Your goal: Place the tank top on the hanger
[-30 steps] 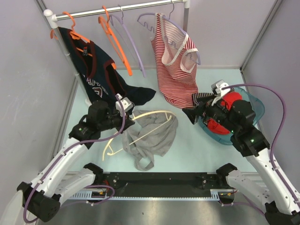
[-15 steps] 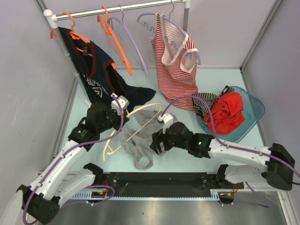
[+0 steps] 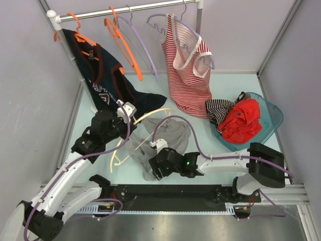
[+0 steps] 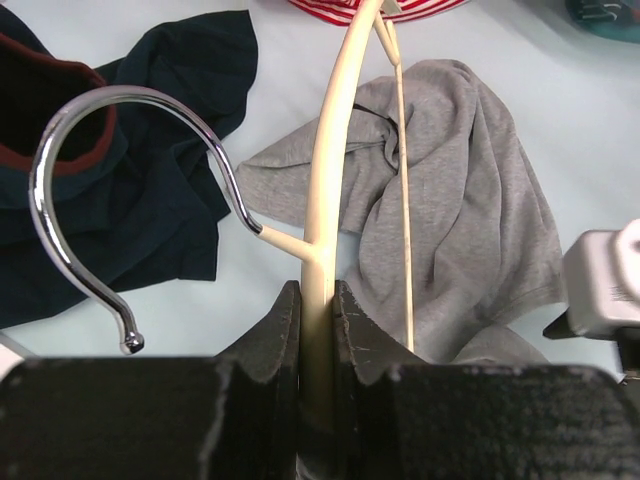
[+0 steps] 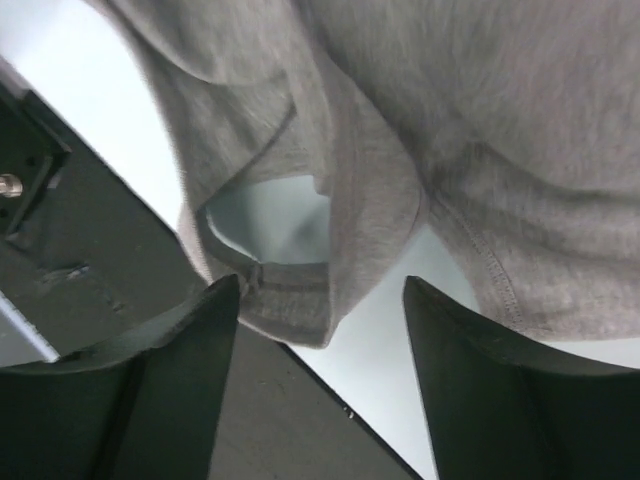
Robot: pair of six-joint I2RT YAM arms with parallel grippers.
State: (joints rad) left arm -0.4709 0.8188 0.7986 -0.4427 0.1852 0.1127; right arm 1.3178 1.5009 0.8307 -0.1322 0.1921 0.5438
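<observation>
The light grey tank top (image 3: pixel 173 134) lies crumpled on the table, near the middle. The cream hanger (image 3: pixel 151 114) lies partly across it. My left gripper (image 3: pixel 131 118) is shut on the hanger's neck (image 4: pixel 325 200), just below its metal hook (image 4: pixel 60 215); the tank top (image 4: pixel 470 230) lies beyond it. My right gripper (image 3: pixel 153 168) is open, low over the tank top's near edge. In the right wrist view the gripper (image 5: pixel 320 300) straddles a strap loop (image 5: pixel 345 250) of the grey fabric without closing on it.
A rail (image 3: pixel 130 9) at the back holds orange hangers (image 3: pixel 120 40), lilac hangers (image 3: pixel 143 47), a red-and-white striped top (image 3: pixel 188 75) and a navy top (image 3: pixel 108 80), whose hem reaches the table. A teal basket (image 3: pixel 268 125) of red and striped clothes stands at right.
My right arm has swung from the basket at the right across to the tank top's near edge. My left gripper still holds the hanger and has hardly moved.
</observation>
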